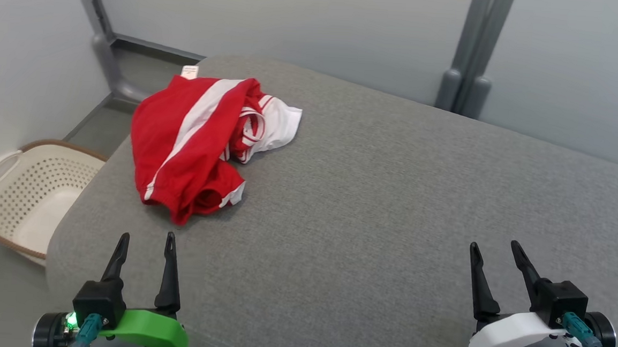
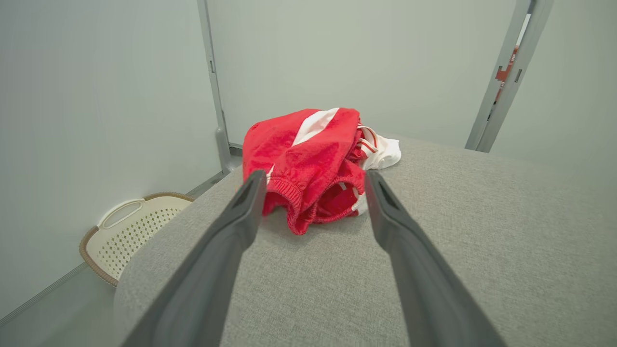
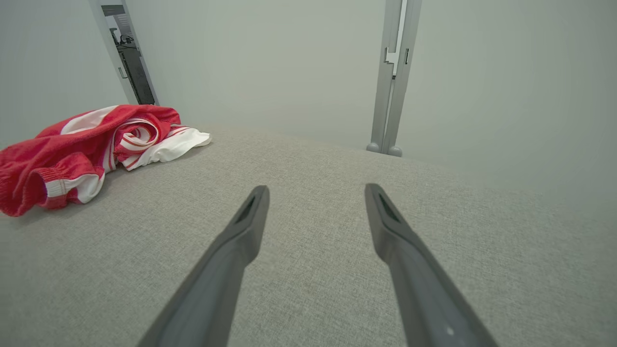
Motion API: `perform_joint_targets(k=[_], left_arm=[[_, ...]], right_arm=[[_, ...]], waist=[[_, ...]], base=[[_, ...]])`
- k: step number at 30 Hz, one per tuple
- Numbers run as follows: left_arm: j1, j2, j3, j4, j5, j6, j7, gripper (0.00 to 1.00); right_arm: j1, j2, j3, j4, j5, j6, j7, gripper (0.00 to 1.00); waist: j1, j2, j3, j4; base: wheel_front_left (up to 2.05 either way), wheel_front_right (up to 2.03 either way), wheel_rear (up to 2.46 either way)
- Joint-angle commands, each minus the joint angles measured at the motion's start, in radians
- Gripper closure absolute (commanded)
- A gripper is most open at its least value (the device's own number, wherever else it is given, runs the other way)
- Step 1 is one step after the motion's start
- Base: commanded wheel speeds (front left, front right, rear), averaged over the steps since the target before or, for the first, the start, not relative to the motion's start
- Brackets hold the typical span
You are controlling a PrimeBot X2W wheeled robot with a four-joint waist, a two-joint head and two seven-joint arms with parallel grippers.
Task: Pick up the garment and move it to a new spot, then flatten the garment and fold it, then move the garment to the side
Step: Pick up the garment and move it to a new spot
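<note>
A crumpled red garment (image 1: 193, 139) with white stripes lies bunched at the far left of the grey cushioned surface (image 1: 393, 200). In the left wrist view the garment (image 2: 313, 164) sits just beyond my open left gripper (image 2: 313, 180), framed between its fingers and apart from them. The left gripper (image 1: 146, 238) hovers at the near left, a short way in front of the cloth. My right gripper (image 1: 495, 248) is open at the near right, far from the garment (image 3: 87, 149), with bare fabric under it (image 3: 313, 190).
A cream perforated laundry basket (image 1: 34, 194) with a brown rim stands on the floor left of the surface. Grey posts (image 1: 472, 54) and pale walls stand behind. The middle and right of the grey surface offer wide free room.
</note>
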Motion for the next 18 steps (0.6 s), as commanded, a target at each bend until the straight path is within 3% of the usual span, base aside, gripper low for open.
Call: perform_joint_targets(k=[1, 18], left_arm=[[0.012, 0.003, 0.003, 0.001, 0.013, -0.005, 0.0, 0.0], [0.058, 0.003, 0.089, -0.089, -0.053, 0.046, 0.0, 0.0]], right_arm=[[0.013, -0.004, -0.003, -0.003, 0.008, 0.0, -0.003, 0.0], [-0.094, -0.004, 0.087, 0.046, -0.012, -0.001, -0.003, 0.0]], waist=[[0.0, 0.0, -0.007, 0.113], [0.0, 0.0, 0.069, 0.152]], base=[[0.0, 0.0, 0.0], [0.0, 0.0, 0.0]])
